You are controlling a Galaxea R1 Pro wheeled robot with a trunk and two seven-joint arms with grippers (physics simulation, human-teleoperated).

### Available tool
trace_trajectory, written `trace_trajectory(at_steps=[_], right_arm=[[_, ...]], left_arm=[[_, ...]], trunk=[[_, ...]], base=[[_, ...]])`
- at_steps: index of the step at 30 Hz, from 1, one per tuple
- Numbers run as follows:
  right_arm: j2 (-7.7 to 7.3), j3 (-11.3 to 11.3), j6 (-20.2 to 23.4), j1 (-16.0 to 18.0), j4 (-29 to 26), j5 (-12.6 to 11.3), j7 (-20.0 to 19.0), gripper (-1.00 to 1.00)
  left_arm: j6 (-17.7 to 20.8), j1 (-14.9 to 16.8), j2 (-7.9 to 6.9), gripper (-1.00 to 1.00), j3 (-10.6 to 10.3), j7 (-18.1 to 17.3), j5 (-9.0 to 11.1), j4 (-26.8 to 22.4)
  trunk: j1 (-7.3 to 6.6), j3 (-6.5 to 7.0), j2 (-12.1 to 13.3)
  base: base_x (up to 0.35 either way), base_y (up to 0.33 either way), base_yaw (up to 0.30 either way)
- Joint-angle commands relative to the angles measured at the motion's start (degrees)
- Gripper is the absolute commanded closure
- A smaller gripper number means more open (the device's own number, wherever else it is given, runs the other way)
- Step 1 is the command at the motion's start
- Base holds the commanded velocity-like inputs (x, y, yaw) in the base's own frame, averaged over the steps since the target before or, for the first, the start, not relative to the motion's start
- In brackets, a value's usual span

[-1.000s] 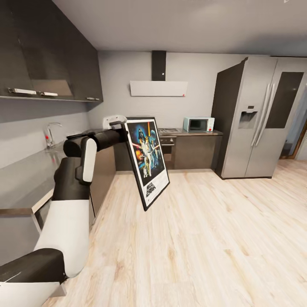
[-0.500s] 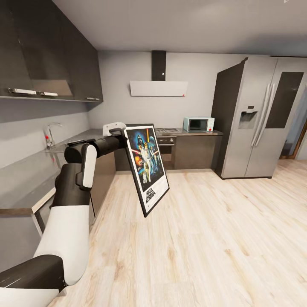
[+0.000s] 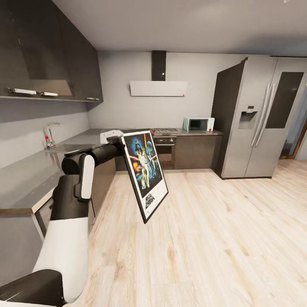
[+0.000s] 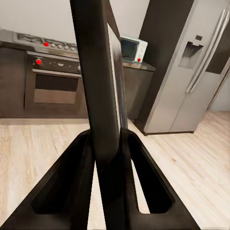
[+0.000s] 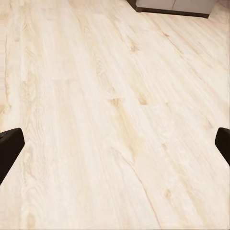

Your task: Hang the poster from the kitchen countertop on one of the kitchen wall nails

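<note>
The left arm is reaching out from the robot's left side over the light wood floor [image 3: 204,238], its gripper [image 3: 114,137] clamping the poster [image 3: 145,172] at the upper left edge of the frame; the poster is hanging tilted in the air, clear of the worktop [image 3: 30,179], its top leaning away toward the back wall and its lower corner swinging out over the planks, with the dark blue artwork and black lettering facing the head camera; from the head the fingers themselves are hiding behind the frame and the white wrist housing.

The left wrist view is supplying what the head view is missing: the two dark fingers [image 4: 72,177] are pressing against either face of the poster [image 4: 103,96], seen edge-on as a black slab rising between them, closed as far as the frame allows; beyond it the oven [image 4: 52,81], the teal microwave [image 4: 132,48] and the silver fridge [image 4: 191,67] are standing along the far wall.

The right wrist view is looking down at bare planks [image 5: 115,115]; the two dark fingertips [image 5: 8,148] are showing at opposite borders, spread wide and holding nothing; most of each finger is cut off.

The sink tap [image 3: 50,133] is standing at the worktop's far left edge; wall nails are too small to make out.
</note>
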State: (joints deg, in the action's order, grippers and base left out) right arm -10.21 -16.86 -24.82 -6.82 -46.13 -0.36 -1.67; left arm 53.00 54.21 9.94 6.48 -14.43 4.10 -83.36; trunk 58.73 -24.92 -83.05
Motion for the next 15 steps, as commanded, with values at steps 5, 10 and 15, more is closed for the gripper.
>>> trace_trajectory(at_steps=[5,10,15], right_arm=[[0.15,0.2,-0.1,0.1,-0.3,-0.1,1.4,-1.0],[1.41,0.3,0.0,0.3,-1.0,0.0,1.8,-1.0],[4.22,0.3,0.1,0.4,-3.9,0.4,2.1,-1.0]], left_arm=[[0.4,-0.1,0.06,1.0,0.1,0.1,0.4,-0.1],[0.4,-0.1,0.06,1.0,-0.4,0.2,0.4,-0.1],[0.4,-0.2,0.06,1.0,-4.2,3.5,0.4,-0.1]], trunk=[[0.0,-0.05,0.0],[0.0,-0.05,0.0],[0.0,-0.05,0.0]], base=[[0.0,0.0,0.0],[0.0,0.0,0.0],[0.0,0.0,0.0]])
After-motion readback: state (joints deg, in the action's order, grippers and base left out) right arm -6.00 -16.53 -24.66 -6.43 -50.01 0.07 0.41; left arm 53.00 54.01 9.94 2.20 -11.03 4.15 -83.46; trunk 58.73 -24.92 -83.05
